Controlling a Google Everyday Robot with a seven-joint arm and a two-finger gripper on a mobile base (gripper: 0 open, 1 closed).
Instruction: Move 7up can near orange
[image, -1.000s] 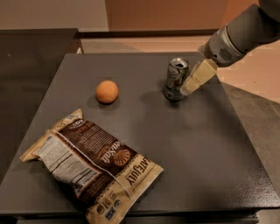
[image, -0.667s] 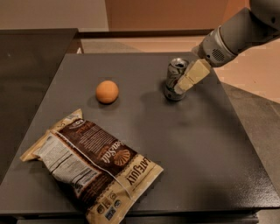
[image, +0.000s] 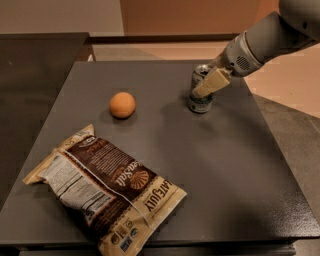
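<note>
The 7up can (image: 201, 102) stands upright on the dark grey table (image: 215, 165), at the back right. The orange (image: 122, 104) lies to its left, about a can's height and a half away. My gripper (image: 206, 86) reaches in from the upper right on the grey arm (image: 260, 42). Its cream-coloured tip lies across the front of the can's upper half and hides part of it. The can's base rests on the table.
A large brown-and-cream snack bag (image: 107, 187) lies flat at the front left of the table. A darker counter (image: 35, 65) adjoins the table on the left. The table's right edge (image: 280, 150) drops to the floor.
My gripper has moved left and slightly down, from beside the can's right side to across its front. The can, orange and bag stay about where they were.
</note>
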